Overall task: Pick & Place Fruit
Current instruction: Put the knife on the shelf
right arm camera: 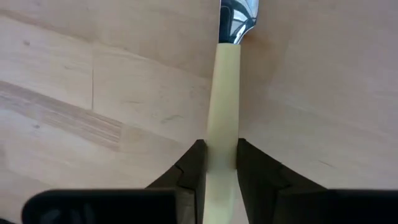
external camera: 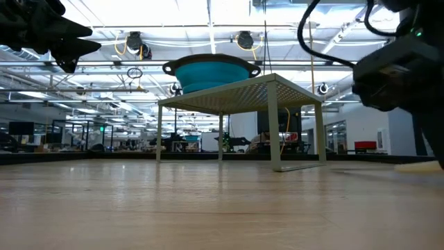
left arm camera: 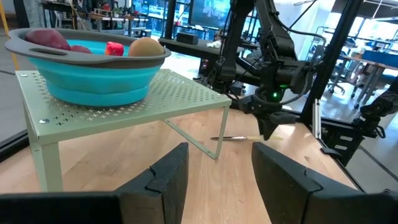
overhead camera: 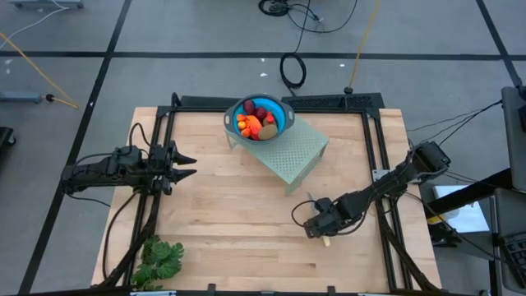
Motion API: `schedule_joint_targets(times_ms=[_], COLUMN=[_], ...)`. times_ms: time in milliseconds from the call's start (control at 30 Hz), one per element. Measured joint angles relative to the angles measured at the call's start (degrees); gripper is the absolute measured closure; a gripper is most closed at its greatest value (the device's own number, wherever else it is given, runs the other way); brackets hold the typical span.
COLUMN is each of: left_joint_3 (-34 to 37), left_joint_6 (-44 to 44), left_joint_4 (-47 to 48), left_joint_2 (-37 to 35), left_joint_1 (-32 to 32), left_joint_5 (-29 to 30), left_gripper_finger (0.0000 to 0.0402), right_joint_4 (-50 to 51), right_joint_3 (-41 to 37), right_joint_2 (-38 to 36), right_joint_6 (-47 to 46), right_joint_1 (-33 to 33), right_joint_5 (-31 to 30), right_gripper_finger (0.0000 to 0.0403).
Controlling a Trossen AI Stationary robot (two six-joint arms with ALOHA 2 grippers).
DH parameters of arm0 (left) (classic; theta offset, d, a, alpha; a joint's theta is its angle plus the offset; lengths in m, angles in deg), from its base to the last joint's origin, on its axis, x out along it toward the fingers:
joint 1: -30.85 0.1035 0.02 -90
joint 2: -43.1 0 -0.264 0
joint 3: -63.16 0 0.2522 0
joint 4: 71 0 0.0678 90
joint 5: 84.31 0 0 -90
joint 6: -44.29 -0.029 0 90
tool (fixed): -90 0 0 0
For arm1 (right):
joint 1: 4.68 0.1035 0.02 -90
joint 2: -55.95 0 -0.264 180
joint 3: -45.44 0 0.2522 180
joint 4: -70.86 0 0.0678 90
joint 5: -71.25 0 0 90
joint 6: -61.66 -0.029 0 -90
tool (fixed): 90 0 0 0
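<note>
The fruit (overhead camera: 258, 122) lies piled in a teal bowl (overhead camera: 279, 109), which stands on a pale green perforated stand (overhead camera: 300, 148) at the far middle of the table; the left wrist view also shows the fruit (left arm camera: 144, 46). My right gripper (right arm camera: 219, 158) is at the table's right of centre, shut on a yellow-handled knife (right arm camera: 225, 81). The knife (left arm camera: 236, 138) shows beside that gripper in the left wrist view. My left gripper (overhead camera: 191, 164) waits open and level at the left edge, holding nothing. My right gripper pinches the knife's yellow handle (right arm camera: 221, 134) between its two fingers, well back from the blade (right arm camera: 239, 15). The fingers come steeply from above and lie across the handle. The knife lies level close to the tabletop; I cannot tell whether it is lifted clear.
A leafy green bunch (overhead camera: 159, 259) lies at the near left corner. Black frame rails (overhead camera: 376, 164) run along the table's left, right and far edges. Bare wood stretches between the stand and the near edge.
</note>
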Motion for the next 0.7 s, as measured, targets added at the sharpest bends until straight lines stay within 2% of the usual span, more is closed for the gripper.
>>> schedule_joint_targets(times_ms=[300, 700], left_joint_3=[0.0, 0.0], left_joint_6=[0.0, 0.0], left_joint_4=[0.0, 0.0], left_joint_2=[0.0, 0.0], left_joint_1=[0.0, 0.0], left_joint_5=[0.0, 0.0], left_gripper_finger=[0.0224, 0.0224], right_joint_4=[3.1, 9.1], right_joint_3=[0.1, 0.2], right_joint_2=[-5.1, -12.9], right_joint_6=[-5.2, -13.6], right_joint_1=[2.4, 7.4], right_joint_5=[2.6, 1.7], right_gripper_finger=[0.0341, 0.034])
